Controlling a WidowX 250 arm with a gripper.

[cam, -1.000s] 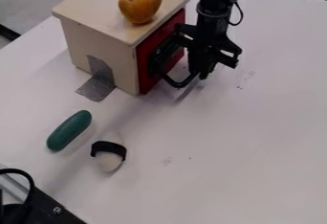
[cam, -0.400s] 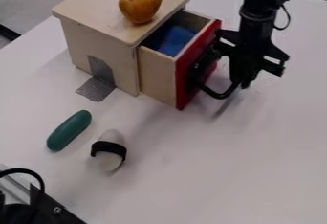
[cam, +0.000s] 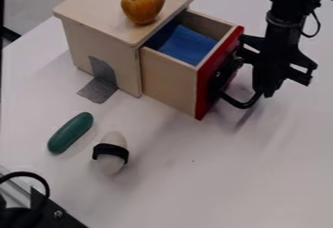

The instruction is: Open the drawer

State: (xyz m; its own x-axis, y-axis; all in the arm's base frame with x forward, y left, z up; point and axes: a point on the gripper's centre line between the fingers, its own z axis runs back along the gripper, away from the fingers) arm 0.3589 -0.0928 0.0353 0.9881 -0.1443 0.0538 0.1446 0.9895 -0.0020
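Table (cam: 260, 178), white. Drawer (cam: 168, 82), one: open, beside the claw (cam: 265, 91), red front facing it, axis running from box (cam: 101, 42) towards claw. Claw: at the handle (cam: 239, 104); cannot tell how far open or whether gripping.

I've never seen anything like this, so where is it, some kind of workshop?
Probably a robotics lab or test bench: a black robot arm stands over a white table, beside a small wooden cabinet taped down.
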